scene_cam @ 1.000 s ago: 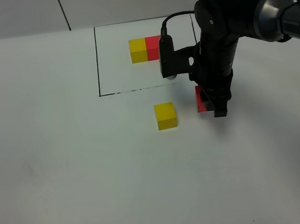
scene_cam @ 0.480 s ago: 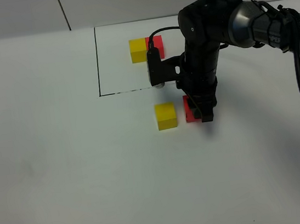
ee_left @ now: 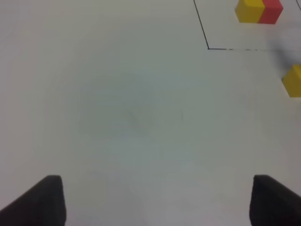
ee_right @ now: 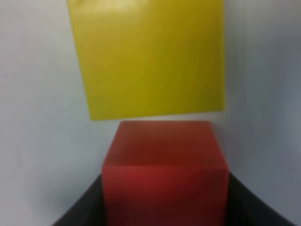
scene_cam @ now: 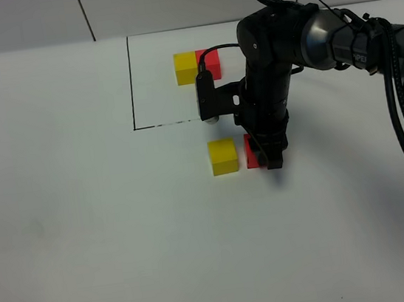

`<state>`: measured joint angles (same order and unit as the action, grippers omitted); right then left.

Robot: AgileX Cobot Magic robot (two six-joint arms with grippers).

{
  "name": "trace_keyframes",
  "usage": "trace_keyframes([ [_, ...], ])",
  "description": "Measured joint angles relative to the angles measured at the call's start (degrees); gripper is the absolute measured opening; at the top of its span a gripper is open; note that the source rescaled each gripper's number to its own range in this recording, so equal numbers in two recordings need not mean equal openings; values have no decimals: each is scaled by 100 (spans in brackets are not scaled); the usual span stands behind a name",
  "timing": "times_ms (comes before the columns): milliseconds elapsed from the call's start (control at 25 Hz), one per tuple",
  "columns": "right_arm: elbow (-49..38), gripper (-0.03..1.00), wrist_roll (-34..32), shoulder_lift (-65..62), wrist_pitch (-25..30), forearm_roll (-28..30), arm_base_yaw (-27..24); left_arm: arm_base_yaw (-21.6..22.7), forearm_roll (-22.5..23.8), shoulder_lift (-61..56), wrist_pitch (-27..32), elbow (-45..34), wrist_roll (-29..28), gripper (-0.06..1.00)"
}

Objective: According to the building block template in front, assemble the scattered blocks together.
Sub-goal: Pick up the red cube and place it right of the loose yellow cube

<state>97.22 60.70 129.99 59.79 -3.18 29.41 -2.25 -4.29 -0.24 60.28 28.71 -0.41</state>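
Two dark fingers (ee_right: 84, 213) of the right gripper (scene_cam: 264, 156) press on opposite sides of the red block (ee_right: 164, 172), holding it low at the white table (scene_cam: 86, 233). Seen from the wrist, the block fills the gap between the fingers, and the loose yellow block (ee_right: 150, 56) lies straight beyond it, its near edge almost meeting the red one. In the high view the red block (scene_cam: 251, 152) sits a little right of the frame's centre, just beside the yellow block (scene_cam: 223, 156), with a thin strip of table between them. Above the grip the black right arm (scene_cam: 272, 60) stands nearly upright, its wrist camera (scene_cam: 206, 98) and cable hanging on the left side.

Farther up the frame, inside a black outline (scene_cam: 131, 86), lies the template pair (scene_cam: 189, 68), yellow on the left touching red on the right.

Both fingertips (ee_left: 37, 202) of the left gripper (ee_left: 155, 207) are spread wide over bare table, holding nothing, well apart from the blocks.
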Motion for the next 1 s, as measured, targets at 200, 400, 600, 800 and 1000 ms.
trace_keyframes([
  [200,20,2,0,44,8,-22,0,0,0,0,0,0,0,80],
  [400,20,2,0,69,-48,-10,43,0,0,0,0,0,0,80],
  [600,20,2,7,95,-128,-45,69,0,0,0,0,0,0,80],
  [800,20,2,7,105,-175,-84,75,0,0,0,0,0,0,80],
  [1000,20,2,7,106,-181,-90,75,0,0,0,0,0,0,80],
])
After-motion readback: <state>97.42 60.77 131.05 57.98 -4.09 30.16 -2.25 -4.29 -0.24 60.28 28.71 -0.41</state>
